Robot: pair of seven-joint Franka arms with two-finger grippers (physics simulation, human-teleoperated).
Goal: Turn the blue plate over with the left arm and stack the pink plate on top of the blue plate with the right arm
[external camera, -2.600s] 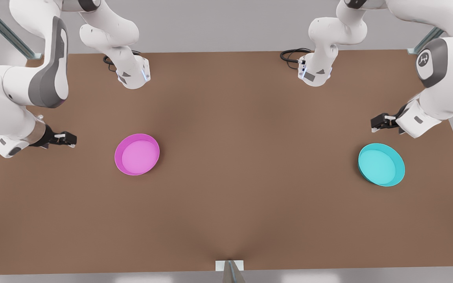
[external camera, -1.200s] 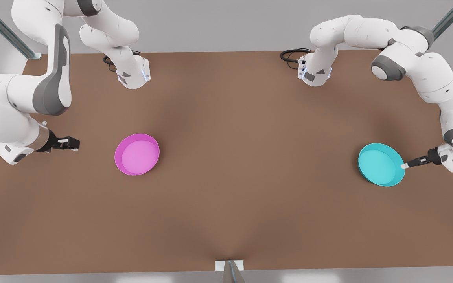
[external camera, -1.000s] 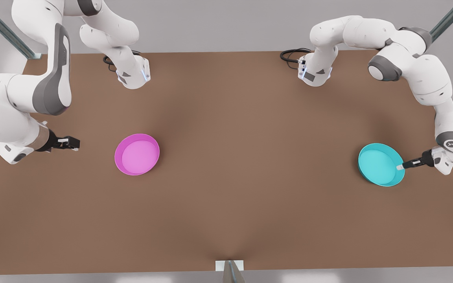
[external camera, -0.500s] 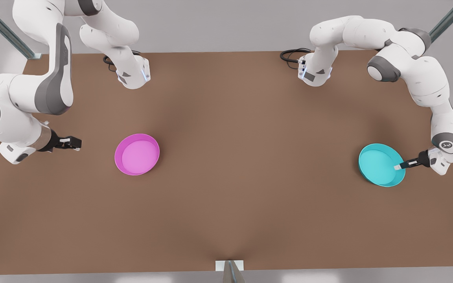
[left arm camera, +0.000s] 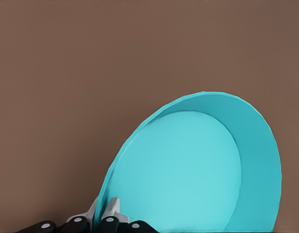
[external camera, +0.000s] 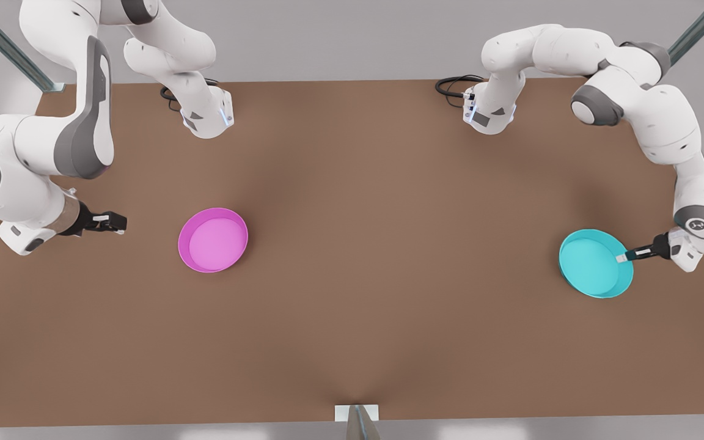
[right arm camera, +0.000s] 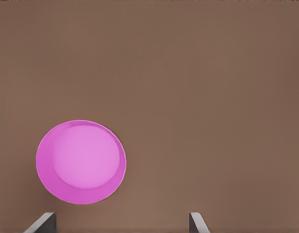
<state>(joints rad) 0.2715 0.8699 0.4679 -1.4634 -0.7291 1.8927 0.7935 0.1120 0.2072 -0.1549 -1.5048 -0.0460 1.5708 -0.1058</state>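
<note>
The blue plate (external camera: pixel 595 264) sits near the front view's right edge, open side up and slightly tilted. My left gripper (external camera: pixel 622 258) is shut on its rim on the side toward that edge. In the left wrist view the fingertips (left arm camera: pixel 112 209) pinch the rim of the blue plate (left arm camera: pixel 188 170). The pink plate (external camera: pixel 212 239) rests flat on the table, open side up, at the front view's left of centre. My right gripper (external camera: pixel 121 223) hovers to the left of it, apart from it. In the right wrist view the right gripper (right arm camera: pixel 121 222) is open, with the pink plate (right arm camera: pixel 81 161) ahead.
The brown table (external camera: pixel 352 318) spreads wide between the two plates. Both arm bases (external camera: pixel 205 116) (external camera: pixel 489 113) stand at the back edge, with a black cable (external camera: pixel 453 85) by the right one. A small metal mount (external camera: pixel 357 415) sits at the front edge.
My left gripper came down to the blue plate's rim and shut on it; the plate has since shifted a little and tilted. The right gripper edged slightly toward the pink plate.
</note>
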